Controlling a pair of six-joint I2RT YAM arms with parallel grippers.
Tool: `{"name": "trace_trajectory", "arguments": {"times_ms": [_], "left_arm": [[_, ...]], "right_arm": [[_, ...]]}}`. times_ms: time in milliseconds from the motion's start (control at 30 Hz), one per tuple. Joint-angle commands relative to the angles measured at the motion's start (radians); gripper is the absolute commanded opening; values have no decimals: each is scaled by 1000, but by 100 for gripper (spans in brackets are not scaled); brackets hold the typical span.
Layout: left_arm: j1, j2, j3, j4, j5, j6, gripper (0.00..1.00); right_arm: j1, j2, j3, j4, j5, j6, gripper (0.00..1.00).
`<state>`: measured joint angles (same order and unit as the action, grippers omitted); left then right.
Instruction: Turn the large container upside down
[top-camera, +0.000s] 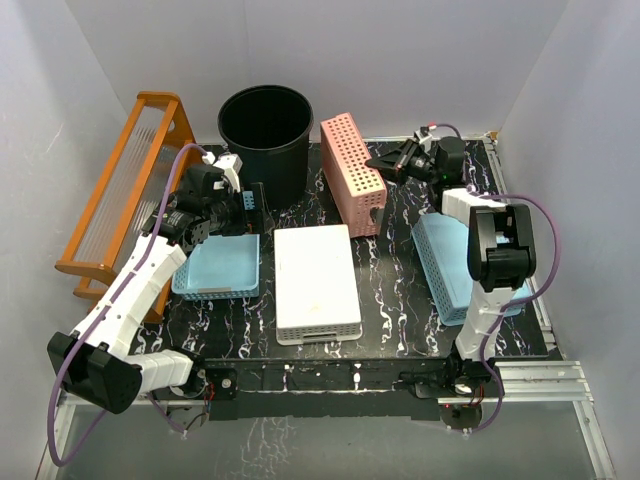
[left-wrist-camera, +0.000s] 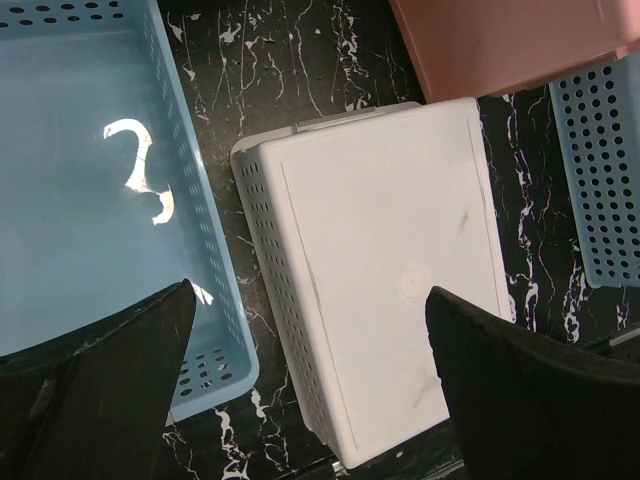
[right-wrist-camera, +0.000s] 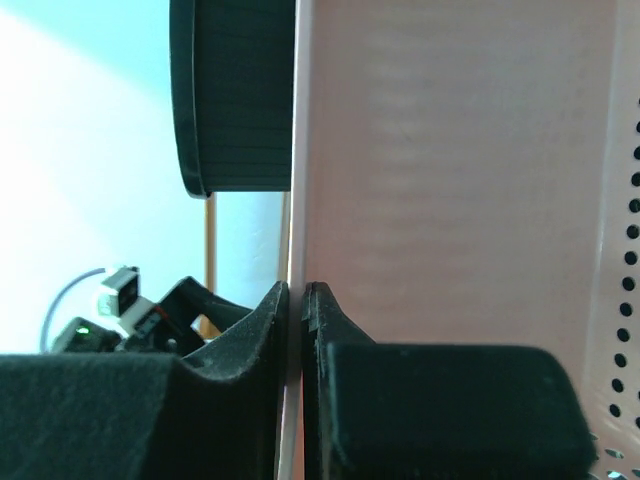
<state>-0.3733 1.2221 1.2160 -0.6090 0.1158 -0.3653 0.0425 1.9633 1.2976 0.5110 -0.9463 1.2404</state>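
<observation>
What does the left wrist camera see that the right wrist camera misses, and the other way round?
Only the left wrist view: the upturned white basket, a blue basket and the marbled table. Only the right wrist view: a black bin, seen past the right end effector, which is shut on the thin wall of the pink basket. Both: that pink basket.

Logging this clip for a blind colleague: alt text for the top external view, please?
A black bin stands upright, mouth up, at the back, untouched. The left end effector hangs open near a blue basket; the right end effector is shut on the wall of a pink basket standing on edge.
</observation>
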Motion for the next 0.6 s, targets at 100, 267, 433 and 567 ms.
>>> {"name": "trace_trajectory", "arguments": {"times_ms": [100, 267, 433, 567], "left_arm": [[1, -13, 31, 2, 11, 9, 99], [0, -12, 40, -5, 6, 8, 99], [-1, -3, 52, -6, 4, 6, 99], [0, -1, 57, -9, 6, 4, 99]], "right_arm": [[-97, 31, -95, 217, -46, 125, 0], [-146, 35, -116, 102, -30, 28, 5], [-184, 44, -79, -82, -5, -127, 26], [-201, 56, -41, -185, 17, -205, 38]]}}
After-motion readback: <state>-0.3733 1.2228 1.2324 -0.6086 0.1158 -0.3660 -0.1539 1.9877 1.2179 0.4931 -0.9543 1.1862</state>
